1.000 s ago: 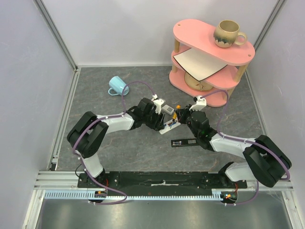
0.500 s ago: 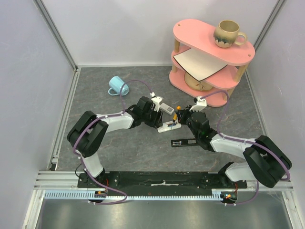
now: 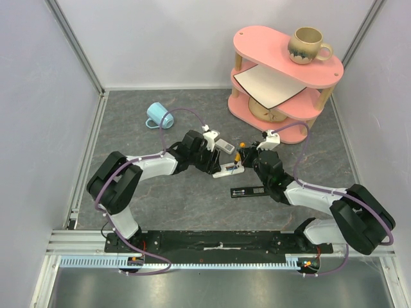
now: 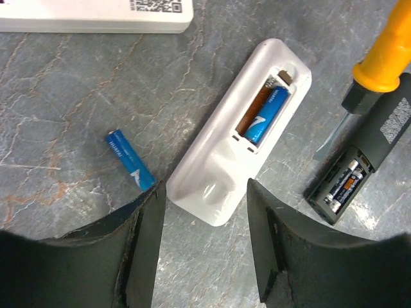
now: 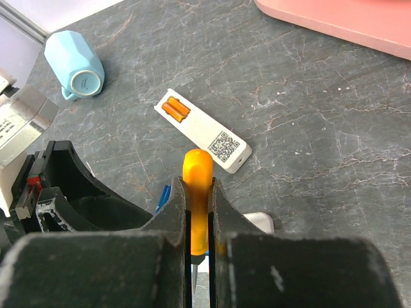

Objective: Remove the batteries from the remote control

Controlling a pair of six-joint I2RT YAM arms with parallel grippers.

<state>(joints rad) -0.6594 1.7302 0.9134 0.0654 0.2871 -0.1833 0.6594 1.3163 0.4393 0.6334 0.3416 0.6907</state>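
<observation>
A white remote [image 4: 221, 173] lies face down with its compartment open; one blue battery [image 4: 265, 115] sits in it beside an empty slot. A second blue battery [image 4: 130, 159] lies loose on the table to its left. My left gripper [image 4: 205, 250] is open and empty, its jaws on either side of the remote's near end, just short of it. My right gripper [image 5: 199, 192] is shut on the orange-handled screwdriver [image 5: 197, 173], tip down beside the white remote [image 3: 229, 171]. A black remote [image 4: 350, 183] lies open with cells inside.
Another white remote [image 5: 202, 131] with a QR label holds two orange batteries [image 5: 174, 110]. A black strip [image 3: 249, 191] lies in front of the right arm. A light blue mug [image 3: 157, 115] lies at back left. A pink shelf [image 3: 282, 70] stands at back right.
My left gripper has stayed beside the white remote, almost unmoved. The remote has shifted slightly. My right gripper stays shut on the screwdriver, almost unmoved.
</observation>
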